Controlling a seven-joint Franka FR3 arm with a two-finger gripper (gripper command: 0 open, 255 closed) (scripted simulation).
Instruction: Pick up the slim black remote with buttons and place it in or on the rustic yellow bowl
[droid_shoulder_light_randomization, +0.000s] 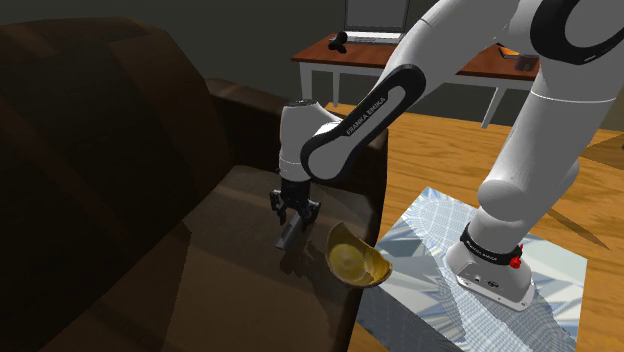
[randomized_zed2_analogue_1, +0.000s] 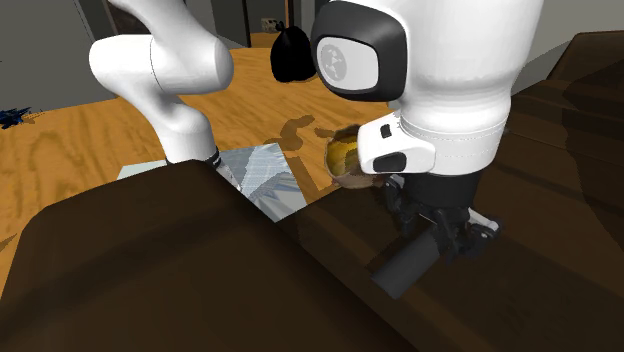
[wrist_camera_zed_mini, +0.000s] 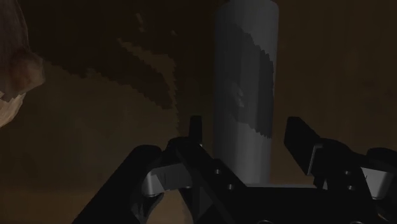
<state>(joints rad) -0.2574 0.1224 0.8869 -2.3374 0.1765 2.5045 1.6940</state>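
Note:
A slim grey-black remote (droid_shoulder_light_randomization: 290, 238) lies on the brown sofa seat (droid_shoulder_light_randomization: 230, 260), close to the seat's front edge. My gripper (droid_shoulder_light_randomization: 296, 212) hangs straight down over it, open. In the wrist view the remote (wrist_camera_zed_mini: 245, 95) runs lengthwise away from the hand, and the two fingers (wrist_camera_zed_mini: 196, 127) stand either side of its near end with small gaps. The yellow bowl (droid_shoulder_light_randomization: 355, 262) rests tilted at the seat's edge, just to the shoulder view's right of the gripper. In the second exterior view the remote (randomized_zed2_analogue_1: 405, 265) pokes out below the gripper (randomized_zed2_analogue_1: 440, 238), with the bowl (randomized_zed2_analogue_1: 345, 158) behind.
The sofa's tall backrest (droid_shoulder_light_randomization: 80, 150) and armrest (droid_shoulder_light_randomization: 260, 110) close in the seat. A silvery mat (droid_shoulder_light_randomization: 440, 290) under my stand lies on the wooden floor. A red-brown table (droid_shoulder_light_randomization: 400, 55) with a laptop stands behind. A black bag (randomized_zed2_analogue_1: 290, 50) sits on the floor.

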